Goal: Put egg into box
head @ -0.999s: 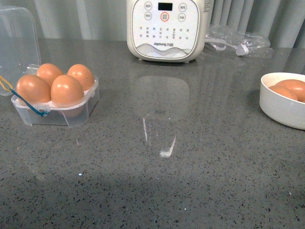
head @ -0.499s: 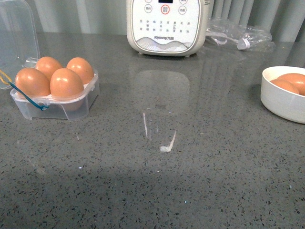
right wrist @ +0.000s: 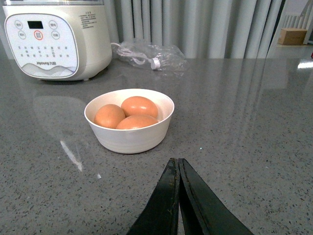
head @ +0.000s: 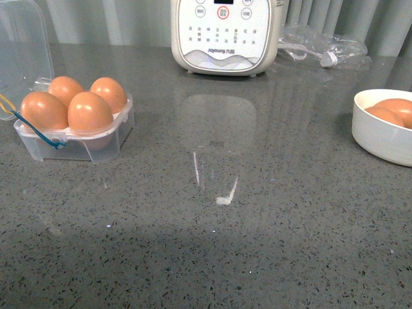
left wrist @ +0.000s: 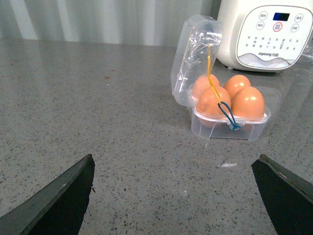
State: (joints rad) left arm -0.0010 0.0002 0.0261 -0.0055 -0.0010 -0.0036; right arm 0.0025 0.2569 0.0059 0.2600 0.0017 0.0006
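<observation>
Well, your spread left pincer (left wrist: 175,157) faces the full egg box (left wrist: 215,131); right pincer (right wrist: 177,161), pressed together, faces the bowl (right wrist: 129,139).

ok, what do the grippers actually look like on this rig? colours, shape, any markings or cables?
Only the finger ends show, and only in the wrist views. The left gripper has two flat black fingers, wedge-shaped and tapering to points. The right gripper has the same black tapered fingers, with a faint sheen. No markings, cables or arm links are visible; the front view shows neither arm.
</observation>
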